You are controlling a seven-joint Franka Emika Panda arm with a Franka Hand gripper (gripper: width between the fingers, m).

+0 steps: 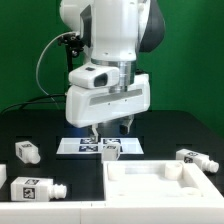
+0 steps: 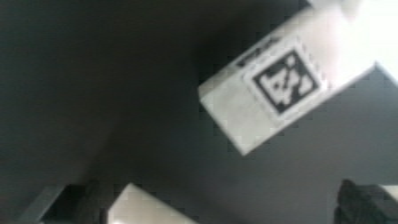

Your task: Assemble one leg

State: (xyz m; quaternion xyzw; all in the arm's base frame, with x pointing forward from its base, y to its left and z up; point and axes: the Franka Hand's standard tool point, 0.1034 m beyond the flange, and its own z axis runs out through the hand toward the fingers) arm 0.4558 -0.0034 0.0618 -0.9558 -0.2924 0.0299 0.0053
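Your two-finger gripper (image 1: 110, 128) hangs spread and empty at twelve o'clock of the small white tagged plastic leg (image 1: 110, 150); you cannot make out its peg, and the wrist view is blurred.

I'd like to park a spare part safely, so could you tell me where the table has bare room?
At the exterior view's left, bare table lies between the rear leg, the front leg and the white slab; more lies behind the lone leg at that view's right. Crowded: under the gripper, where the middle leg sits by the marker board.
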